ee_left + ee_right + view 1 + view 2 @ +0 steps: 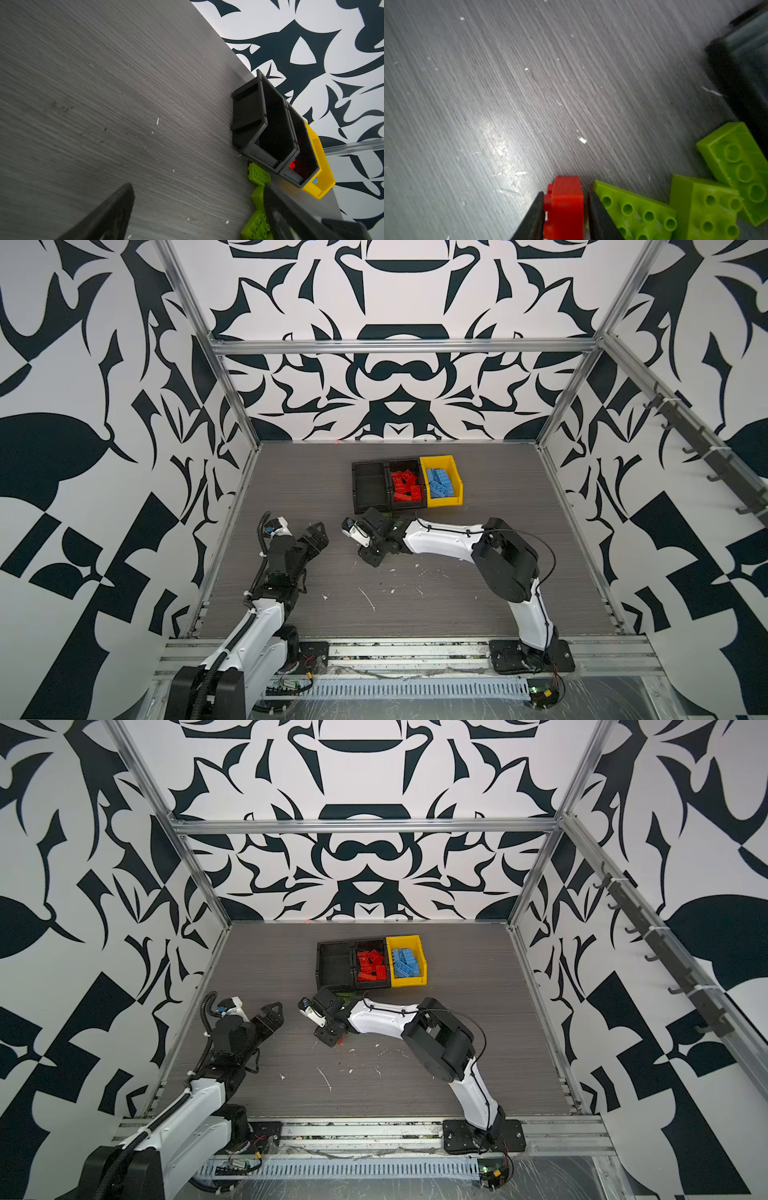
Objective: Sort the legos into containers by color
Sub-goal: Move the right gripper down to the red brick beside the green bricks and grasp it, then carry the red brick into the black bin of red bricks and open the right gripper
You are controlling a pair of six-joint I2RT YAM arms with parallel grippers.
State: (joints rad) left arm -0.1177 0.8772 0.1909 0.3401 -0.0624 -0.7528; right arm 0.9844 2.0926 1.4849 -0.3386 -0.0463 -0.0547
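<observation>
My right gripper (pixel 566 193) is shut on a red lego (pixel 566 207) low over the table, one finger on each side. Three lime green legos (pixel 633 209) (pixel 704 209) (pixel 737 158) lie right beside it, in front of the bins. In both top views this gripper (pixel 370 558) (pixel 332 1038) sits just before the row of containers. The left black bin (pixel 370 489) is empty. The middle black bin (pixel 409 504) holds red legos (pixel 405 487), and the yellow bin (pixel 445 501) holds light blue legos (pixel 438 483). My left gripper (pixel 318 531) (pixel 198 185) stands open and empty, to the left.
White scuff flecks (pixel 368 599) dot the grey wood-grain table (pixel 498 593). The patterned walls and metal frame posts (pixel 232 398) close in the table on three sides. The right arm's elbow (pixel 505 560) stands over the right half of the table.
</observation>
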